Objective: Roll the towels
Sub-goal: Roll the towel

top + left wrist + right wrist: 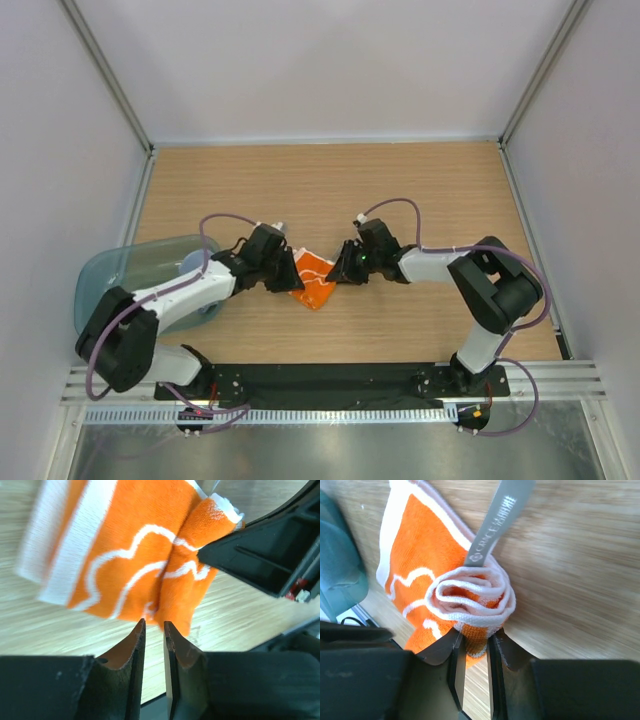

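Pinching the rolled end of the towel [415, 555], your right tool [476, 642] has its jaws nearly together on the orange cloth just under the spiral. Your left tool [154, 630] stands open by a thin slit with nothing in it. The towel's near edge hangs just past its tips, touching or barely apart; you cannot settle which from this angle.

The towel lies mid-bench [420, 190], between the two tools and apart from the tray [110, 275] on the left. What matters next, as I judge it, is the roll's long axis. It runs from the left tool's tips straight toward the right tool, which comes in across it from the side. The free end is dead ahead of the left tool, which is the nearer one to take it.

From the right wrist you look at the coil end-on, with a grey lettered strip [497, 520] beyond it. The left wrist instead gives you the roll's length and the flat, unrolled panel beside it. From above the towel is only a small orange patch.
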Motion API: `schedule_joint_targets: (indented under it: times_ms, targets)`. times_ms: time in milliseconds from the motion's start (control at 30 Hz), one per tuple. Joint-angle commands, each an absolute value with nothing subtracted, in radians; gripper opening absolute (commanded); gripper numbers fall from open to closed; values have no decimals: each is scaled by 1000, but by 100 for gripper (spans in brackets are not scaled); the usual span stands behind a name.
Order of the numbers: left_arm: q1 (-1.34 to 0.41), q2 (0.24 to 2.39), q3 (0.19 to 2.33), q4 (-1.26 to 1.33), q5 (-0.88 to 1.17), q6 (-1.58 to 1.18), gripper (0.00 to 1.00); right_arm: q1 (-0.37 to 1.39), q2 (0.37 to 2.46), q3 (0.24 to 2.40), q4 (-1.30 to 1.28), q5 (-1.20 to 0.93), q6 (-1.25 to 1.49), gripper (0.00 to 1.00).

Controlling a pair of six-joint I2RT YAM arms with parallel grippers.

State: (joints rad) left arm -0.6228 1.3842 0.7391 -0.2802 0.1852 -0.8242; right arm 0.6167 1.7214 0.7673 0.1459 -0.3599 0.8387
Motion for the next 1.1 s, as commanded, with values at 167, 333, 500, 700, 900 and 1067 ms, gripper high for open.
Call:
schedule_joint_targets:
  times_ms: [167, 333, 500, 700, 900, 1067]
  targets:
    - [-693, 1238, 831, -486, -133, -692, 20, 604, 1674, 822, -35, -265, 769, 25]
    - [-901, 1213, 854, -375, -228, -575, 33, 604, 1654, 839, -89, -259, 758, 25]
    - [-1084, 1337, 922, -292, -342, -462, 45, 604, 1640, 861, -132, -261, 746, 25]
    - [-1135, 1528, 974, -224, -414, -405, 49, 607, 1631, 867, -150, -268, 738, 25]
    - [-1135, 1644, 982, -215, -434, -402, 52, 607, 1620, 864, -167, -267, 732, 25]
    - [-1140, 1686, 953, -215, -425, -429, 52, 607, 1626, 871, -175, -262, 730, 25]
